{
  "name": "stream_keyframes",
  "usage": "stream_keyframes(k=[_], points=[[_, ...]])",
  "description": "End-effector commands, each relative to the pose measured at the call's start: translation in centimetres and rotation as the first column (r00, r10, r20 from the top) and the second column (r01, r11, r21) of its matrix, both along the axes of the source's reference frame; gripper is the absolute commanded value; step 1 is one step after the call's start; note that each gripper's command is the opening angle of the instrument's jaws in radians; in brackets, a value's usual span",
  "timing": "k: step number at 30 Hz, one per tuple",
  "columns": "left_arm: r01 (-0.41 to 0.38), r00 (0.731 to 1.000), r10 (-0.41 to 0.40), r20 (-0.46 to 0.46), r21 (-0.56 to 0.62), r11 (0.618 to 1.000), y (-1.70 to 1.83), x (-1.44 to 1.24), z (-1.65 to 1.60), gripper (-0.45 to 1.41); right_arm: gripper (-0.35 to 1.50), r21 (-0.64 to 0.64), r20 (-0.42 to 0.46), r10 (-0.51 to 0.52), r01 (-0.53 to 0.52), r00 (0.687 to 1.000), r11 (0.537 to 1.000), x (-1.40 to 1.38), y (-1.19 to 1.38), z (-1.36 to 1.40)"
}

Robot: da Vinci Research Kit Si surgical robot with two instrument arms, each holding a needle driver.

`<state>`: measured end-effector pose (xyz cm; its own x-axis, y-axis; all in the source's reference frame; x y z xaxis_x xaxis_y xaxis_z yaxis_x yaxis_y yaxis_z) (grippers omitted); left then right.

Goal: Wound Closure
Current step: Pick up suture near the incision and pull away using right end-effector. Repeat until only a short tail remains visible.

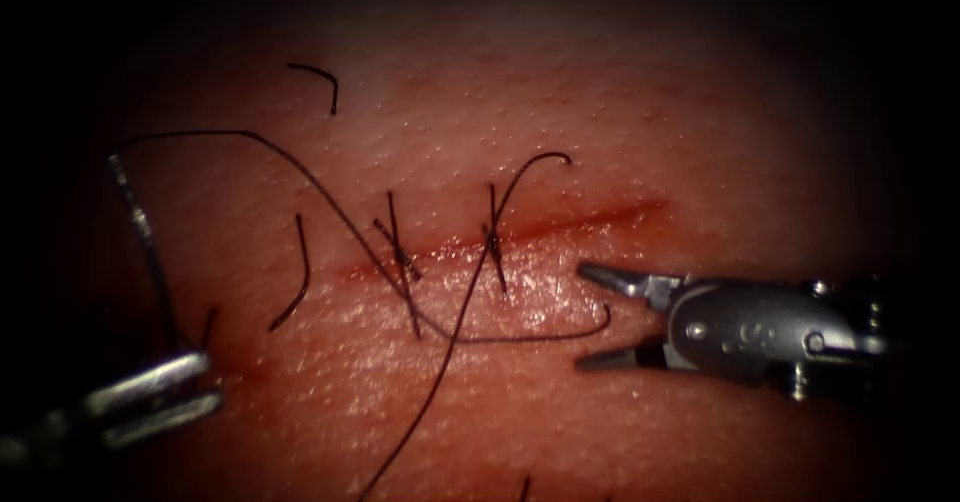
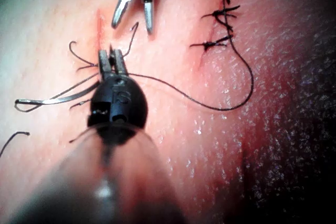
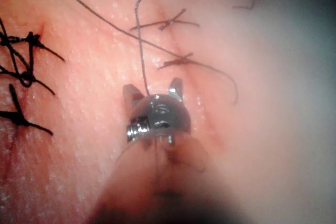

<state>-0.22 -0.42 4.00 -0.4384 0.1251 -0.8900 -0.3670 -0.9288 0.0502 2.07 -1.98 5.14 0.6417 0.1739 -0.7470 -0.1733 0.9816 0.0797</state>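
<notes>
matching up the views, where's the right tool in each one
Endoscope view: right tool, jaws open and empty, at the right, just below the cut.
Left wrist view: the tool beyond the left tool, which holds the needle out of the tissue.
Right wrist view: the tool close up, jaws open toward the stitches.
Shared landmark: the cut.

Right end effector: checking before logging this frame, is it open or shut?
Open. In the endoscope view the right end effector has its two jaws spread wide apart over the tissue, nothing between them.

1 short cut end [image 1: 322, 71] and 1 longer cut end [image 1: 304, 272] lie apart; 3 thick black stitches [image 2: 224, 13] form a row.
</notes>
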Motion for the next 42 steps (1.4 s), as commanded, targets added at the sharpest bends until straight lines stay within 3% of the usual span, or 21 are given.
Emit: stream_keyframes(k=[1,2,3,4,5,6,7,9,11,14,19,24,28,29,30,32,33,35,42], points=[[0.0,1.0,0.0,0.001,-0.001,1.0,0.02,-0.05,0.05,-0.45,1.13,0.0,0.002,-0.006,0.006,1.0,1.0,0.07,0.03,0.1],[0.0,1.0,0.0,0.0,-0.001,1.0,0.02,-0.05,0.05,-0.45,1.06,0.004,0.006,-0.013,0.013,1.0,1.0,0.06,0.03,0.12],[0.001,1.0,-0.001,-0.002,-0.001,1.0,0.02,-0.05,0.06,-0.45,0.66,0.014,0.01,-0.032,0.032,0.999,0.999,-0.02,0.01,0.12],[0.001,1.0,-0.001,-0.002,-0.001,1.0,0.02,-0.05,0.06,-0.45,0.66,0.014,0.01,-0.032,0.032,0.999,0.999,-0.02,0.01,0.12],[0.002,1.0,-0.002,-0.003,-0.001,1.0,0.02,-0.05,0.06,-0.45,0.42,0.016,0.01,-0.036,0.036,0.999,0.999,-0.04,0.0,0.11],[0.003,1.0,-0.003,-0.005,-0.001,1.0,0.02,-0.06,0.08,-0.45,-0.16,0.018,0.023,-0.041,0.04,0.999,0.999,-0.07,-0.02,0.09],[0.004,1.0,-0.004,-0.006,-0.001,1.0,0.02,-0.07,0.09,-0.45,-0.35,0.021,0.031,-0.045,0.045,0.998,0.999,-0.08,-0.03,0.09],[0.006,1.0,-0.006,-0.007,-0.003,1.0,0.02,-0.08,0.11,-0.45,-0.35,0.011,0.052,-0.041,0.04,0.998,0.999,-0.09,-0.04,0.07],[0.002,1.0,-0.002,-0.01,-0.001,1.0,0.02,-0.1,0.14,-0.45,-0.35,0.088,0.07,0.036,-0.042,0.997,0.995,-0.08,-0.1,0.0],[0.001,1.0,-0.001,-0.008,-0.002,1.0,0.04,-0.1,0.18,-0.45,-0.35,0.115,0.09,0.011,-0.021,0.996,0.993,-0.04,-0.24,-0.13],[-0.004,1.0,0.004,-0.005,-0.001,1.0,0.05,-0.14,0.23,-0.45,-0.35,0.123,0.099,-0.014,0.002,0.995,0.992,0.03,-0.7,-0.62],[-0.008,1.0,0.007,-0.01,-0.002,1.0,0.02,-0.16,0.22,-0.45,-0.35,0.147,0.039,-0.056,0.05,0.998,0.988,0.15,-1.22,-1.15],[-0.013,1.0,0.013,-0.012,0.0,1.0,0.02,-0.16,0.22,-0.45,-0.35,0.151,-0.004,-0.087,0.086,0.996,0.985,0.25,-1.43,-1.37],[-0.014,1.0,0.014,-0.011,0.001,1.0,0.02,-0.13,0.22,-0.45,0.17,0.125,-0.065,-0.122,0.129,0.99,0.984,0.28,-1.39,-1.45],[-0.015,1.0,0.015,-0.011,0.001,1.0,0.02,-0.12,0.22,-0.45,0.83,0.081,-0.09,-0.134,0.142,0.987,0.987,0.28,-1.31,-1.46],[-0.02,1.0,0.02,-0.01,0.006,1.0,0.06,-0.03,0.21,-0.45,1.38,-0.024,-0.165,-0.133,0.131,0.977,0.991,0.2,-1.06,-1.45],[-0.02,1.0,0.02,-0.01,0.006,1.0,0.06,-0.03,0.21,-0.45,1.38,-0.024,-0.165,-0.133,0.131,0.977,0.991,0.2,-1.06,-1.45],[-0.004,0.999,0.005,-0.032,0.014,1.0,0.11,0.11,0.22,-0.45,1.48,-0.057,-0.217,-0.095,0.085,0.972,0.995,0.07,-0.82,-1.44],[0.081,0.991,-0.083,-0.102,-0.028,0.996,0.29,0.51,0.24,-0.45,1.45,-0.066,-0.229,-0.091,0.078,0.969,0.995,-0.23,-0.52,-1.35]])
